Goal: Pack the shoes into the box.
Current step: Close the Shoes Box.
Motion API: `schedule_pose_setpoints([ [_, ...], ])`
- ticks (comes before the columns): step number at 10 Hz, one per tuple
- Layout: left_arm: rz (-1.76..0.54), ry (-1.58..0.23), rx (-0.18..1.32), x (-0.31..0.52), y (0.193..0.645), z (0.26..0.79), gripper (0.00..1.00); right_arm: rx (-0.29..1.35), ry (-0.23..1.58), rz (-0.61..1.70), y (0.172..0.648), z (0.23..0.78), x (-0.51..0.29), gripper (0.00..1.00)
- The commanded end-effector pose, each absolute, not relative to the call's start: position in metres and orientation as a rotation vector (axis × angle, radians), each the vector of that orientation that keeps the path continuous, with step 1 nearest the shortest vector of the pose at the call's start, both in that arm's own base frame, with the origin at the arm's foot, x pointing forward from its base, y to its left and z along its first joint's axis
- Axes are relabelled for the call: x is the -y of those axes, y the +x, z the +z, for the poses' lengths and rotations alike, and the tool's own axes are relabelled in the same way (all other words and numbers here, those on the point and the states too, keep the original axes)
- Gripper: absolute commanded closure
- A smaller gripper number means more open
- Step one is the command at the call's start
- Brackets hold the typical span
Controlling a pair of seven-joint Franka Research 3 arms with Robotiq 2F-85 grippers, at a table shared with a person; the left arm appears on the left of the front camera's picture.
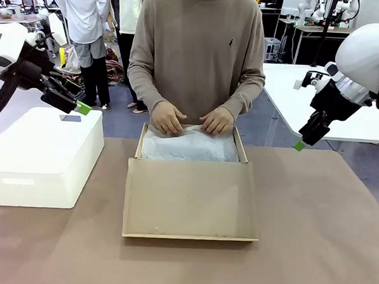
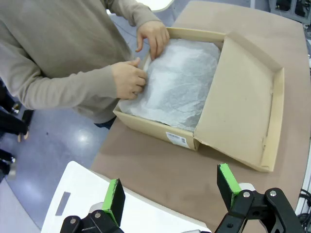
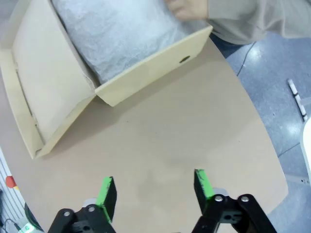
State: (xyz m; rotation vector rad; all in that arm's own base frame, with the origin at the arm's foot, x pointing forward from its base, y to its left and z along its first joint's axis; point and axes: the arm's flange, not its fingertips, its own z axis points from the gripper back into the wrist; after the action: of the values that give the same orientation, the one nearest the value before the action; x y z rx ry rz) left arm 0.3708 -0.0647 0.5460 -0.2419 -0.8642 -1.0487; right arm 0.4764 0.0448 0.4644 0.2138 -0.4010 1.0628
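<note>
The box [image 1: 140,146] stands mid-desk [image 1: 319,212] with its lid flap [image 1: 189,202] lying open toward the robot, so any reach from the near side passes over that flap. White tissue paper [image 1: 189,147] covers the opening, and the person's right hand [image 1: 168,118] and left hand [image 1: 217,120] rest at its far edge. A white plastic box [image 1: 42,153] near the flap narrows the robot's left side, while the desk to the right lies bare.
</note>
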Motion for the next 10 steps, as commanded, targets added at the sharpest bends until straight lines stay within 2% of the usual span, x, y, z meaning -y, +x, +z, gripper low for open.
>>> schedule_pose_setpoints([
  [1,-1.063,-0.253,0.871,0.063,0.372,0.545,0.0,0.432,0.307,1.151,0.488,0.462,-0.047,0.57],
  [3,-1.063,-0.253,0.871,0.063,0.372,0.545,0.0,0.438,0.368,1.194,0.497,0.458,-0.047,0.96],
  [4,-1.063,-0.253,0.871,0.063,0.372,0.545,0.0,0.435,0.391,1.224,0.502,0.455,-0.046,1.0],
  [8,-1.063,-0.253,0.871,0.063,0.372,0.545,0.0,0.378,0.47,1.373,0.515,0.443,-0.048,1.0],
  [10,-1.063,-0.253,0.871,0.063,0.372,0.545,0.0,0.33,0.414,1.35,0.515,0.443,-0.052,1.0],
])
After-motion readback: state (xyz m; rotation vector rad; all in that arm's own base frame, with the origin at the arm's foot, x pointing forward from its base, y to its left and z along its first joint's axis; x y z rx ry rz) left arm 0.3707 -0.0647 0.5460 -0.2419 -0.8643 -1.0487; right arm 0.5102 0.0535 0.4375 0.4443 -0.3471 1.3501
